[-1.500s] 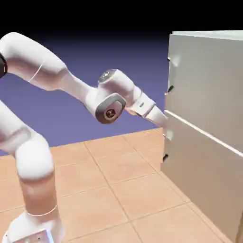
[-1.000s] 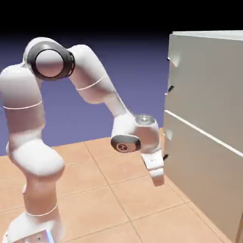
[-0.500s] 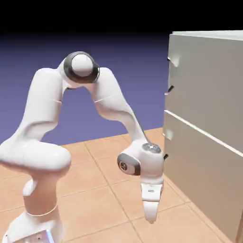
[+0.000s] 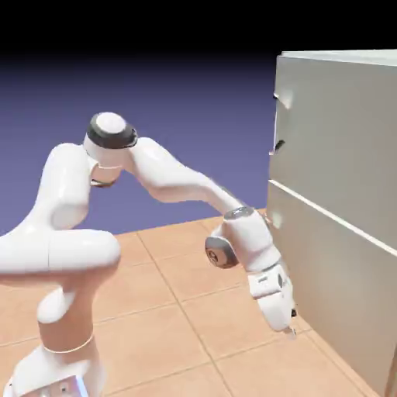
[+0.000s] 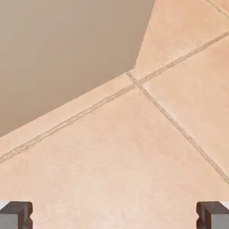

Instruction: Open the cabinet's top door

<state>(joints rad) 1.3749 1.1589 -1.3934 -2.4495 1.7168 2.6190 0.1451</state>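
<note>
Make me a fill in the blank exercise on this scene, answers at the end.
The gripper is ____, not shut. Between its fingertips there is ____ held. Under the arm is a ____ floor. The top door is ____, not open.

Missing words: open; nothing; tiled; closed.

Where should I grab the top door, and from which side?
Probably by the small dark handle on the top door, coming from the exterior view's left: it sits at that edge, while the panel itself looks flat.
</note>
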